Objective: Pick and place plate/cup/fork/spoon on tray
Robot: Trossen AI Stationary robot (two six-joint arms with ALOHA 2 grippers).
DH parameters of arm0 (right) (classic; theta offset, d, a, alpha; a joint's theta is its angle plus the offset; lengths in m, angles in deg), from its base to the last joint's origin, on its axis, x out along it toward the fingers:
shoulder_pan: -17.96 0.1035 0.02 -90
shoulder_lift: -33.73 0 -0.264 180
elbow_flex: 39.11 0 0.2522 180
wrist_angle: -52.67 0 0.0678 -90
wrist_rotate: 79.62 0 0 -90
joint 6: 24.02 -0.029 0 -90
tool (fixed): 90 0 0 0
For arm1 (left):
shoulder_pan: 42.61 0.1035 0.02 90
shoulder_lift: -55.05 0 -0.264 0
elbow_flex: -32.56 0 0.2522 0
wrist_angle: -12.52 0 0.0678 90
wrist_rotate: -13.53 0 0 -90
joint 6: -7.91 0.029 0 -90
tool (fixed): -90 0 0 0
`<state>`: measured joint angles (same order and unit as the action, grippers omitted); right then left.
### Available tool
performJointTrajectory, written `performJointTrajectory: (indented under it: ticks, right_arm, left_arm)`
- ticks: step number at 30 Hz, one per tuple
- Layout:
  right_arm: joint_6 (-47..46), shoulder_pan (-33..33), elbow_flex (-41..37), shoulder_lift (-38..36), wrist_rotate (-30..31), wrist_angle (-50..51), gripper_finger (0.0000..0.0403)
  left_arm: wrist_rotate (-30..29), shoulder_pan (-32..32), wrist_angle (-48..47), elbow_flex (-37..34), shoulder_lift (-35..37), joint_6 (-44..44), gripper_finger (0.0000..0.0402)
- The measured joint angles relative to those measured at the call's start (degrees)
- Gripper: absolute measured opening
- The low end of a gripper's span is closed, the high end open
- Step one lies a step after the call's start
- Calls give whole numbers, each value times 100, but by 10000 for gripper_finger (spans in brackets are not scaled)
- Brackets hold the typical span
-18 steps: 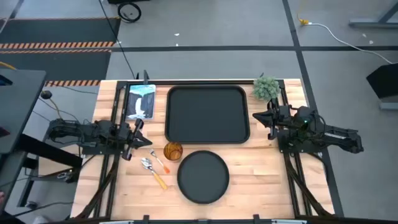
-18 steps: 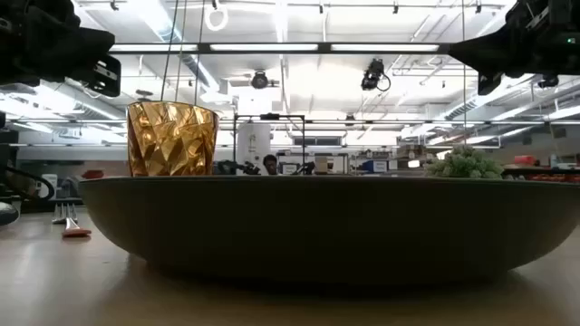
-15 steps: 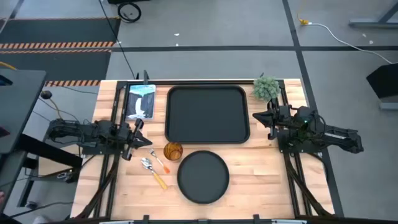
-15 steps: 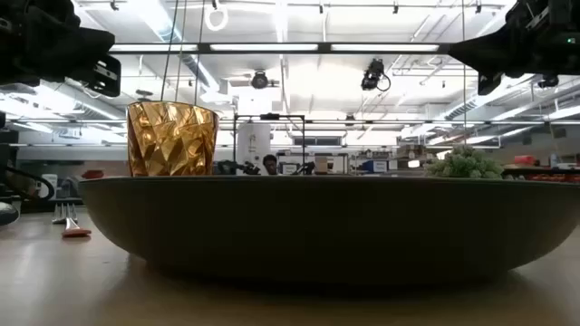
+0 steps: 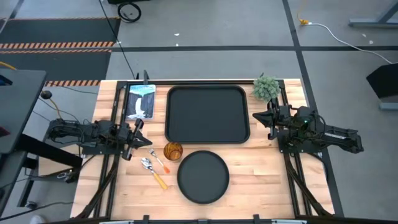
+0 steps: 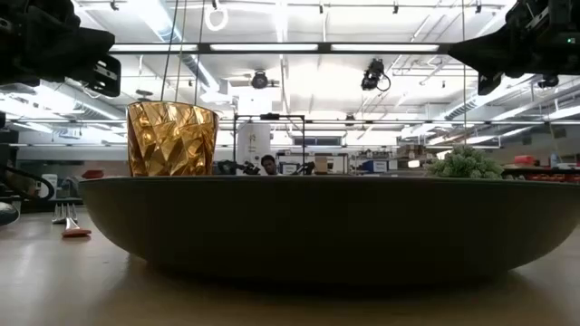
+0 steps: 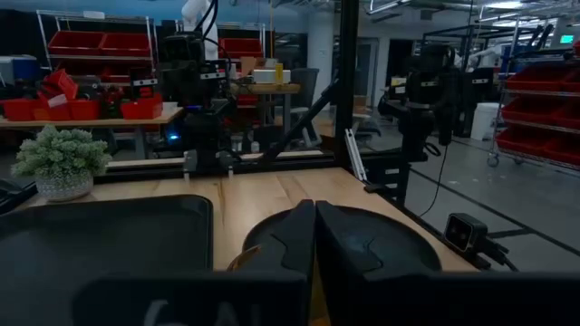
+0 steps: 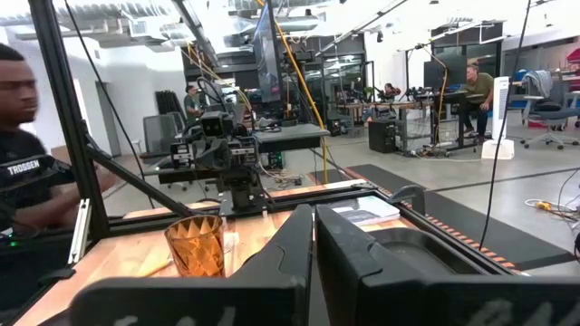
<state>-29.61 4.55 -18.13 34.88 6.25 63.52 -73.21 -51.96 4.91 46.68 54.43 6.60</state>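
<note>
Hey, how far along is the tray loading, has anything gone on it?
Nothing looks done: the tray holds none of the items. The cup, fork, spoon and plate all sit on the table in front of it. Nothing is in hand: the left gripper and right gripper wait at the table's sides, jaws shut. All four placements remain.

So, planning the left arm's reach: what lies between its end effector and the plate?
In the high view, the spoon, fork and cup lie between the left end effector and the plate.
</note>
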Motion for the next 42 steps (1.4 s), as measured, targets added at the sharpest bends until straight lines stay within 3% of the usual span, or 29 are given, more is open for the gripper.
performJointTrajectory:
  ticks: [30, 36, 42]
  right_arm:
    - [0, 0, 0, 0, 1, 0, 23]
    - [0, 0, 0, 2, 1, 0, 23]
    - [32, 0, 0, 1, 1, -39, 23]
  left_arm:
    - [0, 0, 47, 0, -2, -12, 21]
    - [-210, 15, 667, 0, -7, -1211, 21]
    - [-257, 22, 769, 0, -9, -1483, 20]
